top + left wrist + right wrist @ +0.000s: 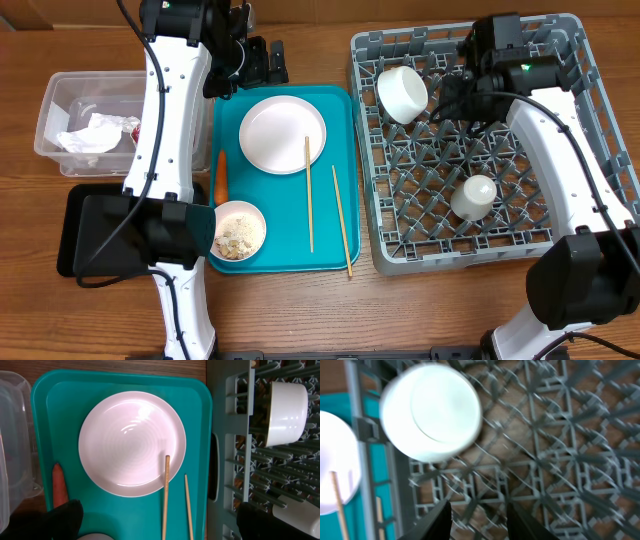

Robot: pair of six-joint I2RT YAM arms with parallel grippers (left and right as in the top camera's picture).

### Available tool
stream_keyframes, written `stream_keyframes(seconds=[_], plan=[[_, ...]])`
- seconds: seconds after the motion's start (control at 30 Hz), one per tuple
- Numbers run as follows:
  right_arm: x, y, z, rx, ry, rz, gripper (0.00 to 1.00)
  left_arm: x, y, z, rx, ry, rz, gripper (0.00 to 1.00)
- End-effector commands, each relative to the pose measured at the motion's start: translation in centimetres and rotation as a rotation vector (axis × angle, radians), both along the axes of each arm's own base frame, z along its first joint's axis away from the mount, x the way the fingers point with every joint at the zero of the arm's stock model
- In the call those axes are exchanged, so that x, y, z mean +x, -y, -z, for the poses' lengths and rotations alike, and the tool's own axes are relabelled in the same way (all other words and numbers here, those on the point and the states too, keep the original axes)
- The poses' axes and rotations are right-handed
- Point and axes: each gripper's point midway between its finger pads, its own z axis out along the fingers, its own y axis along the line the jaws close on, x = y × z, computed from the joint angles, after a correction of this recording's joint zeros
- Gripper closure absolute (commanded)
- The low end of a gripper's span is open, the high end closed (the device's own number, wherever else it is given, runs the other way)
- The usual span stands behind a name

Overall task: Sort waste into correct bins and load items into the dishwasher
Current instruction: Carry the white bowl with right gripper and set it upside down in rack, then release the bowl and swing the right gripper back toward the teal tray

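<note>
The grey dishwasher rack point(362, 180) holds a white bowl point(402, 92) on its side and a small white cup point(473, 197). My right gripper point(450, 100) hovers over the rack beside that bowl point(431, 412); its jaws point(482, 522) stand partly apart with nothing between them. My left gripper point(265, 65) is wide open point(160, 522) above the teal tray, over the round plate point(132, 442). Two chopsticks point(309, 195) lie on the tray beside the plate. A bowl with rice scraps point(238, 232) and an orange carrot piece point(221, 175) sit at the tray's left.
The clear tub point(50, 100) at far left contains a crumpled napkin point(88, 135) and a red wrapper point(133, 130). The black tray point(100, 215) lies in front of it, partly under my left arm. The teal tray point(335, 120) butts against the rack.
</note>
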Motion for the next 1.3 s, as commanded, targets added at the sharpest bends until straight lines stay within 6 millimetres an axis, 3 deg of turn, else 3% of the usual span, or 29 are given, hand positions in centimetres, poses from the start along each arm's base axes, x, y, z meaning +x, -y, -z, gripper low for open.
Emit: stream_keyframes(seconds=[0.0,0.1,0.3,0.43,0.67,0.83,0.9,1.1,1.27], plan=[[1.2,-0.5,-0.7,0.033,0.048,0.006,0.66,0.0,0.3,-0.3,0.0,0.008,0.009,0.0],[3.0,0.2,-0.5,-0.007,0.103,0.033,0.7,0.0,0.3,-0.2,0.0,0.008,0.009,0.0],[5.4,-0.9,1.0,0.055,0.135,0.033,0.73,0.0,0.3,-0.2,0.0,0.008,0.009,0.0],[5.6,-3.1,2.4,0.147,0.103,-0.023,0.73,0.0,0.3,-0.2,0.0,0.008,0.009,0.0],[5.6,-5.2,5.9,0.158,0.033,-0.04,0.73,0.0,0.3,-0.3,0.0,0.008,0.009,0.0],[4.8,-8.2,6.5,0.163,0.016,-0.12,0.73,0.0,0.3,-0.3,0.0,0.008,0.009,0.0],[4.4,-9.6,5.3,0.149,0.045,-0.177,0.73,0.0,0.3,-0.2,0.0,0.008,0.009,0.0],[4.0,-9.0,1.1,0.159,0.125,-0.176,0.73,0.0,0.3,-0.2,0.0,0.008,0.009,0.0],[0.9,-8.0,-3.9,0.17,0.15,-0.167,0.72,0.0,0.3,-0.3,0.0,0.008,0.009,0.0]])
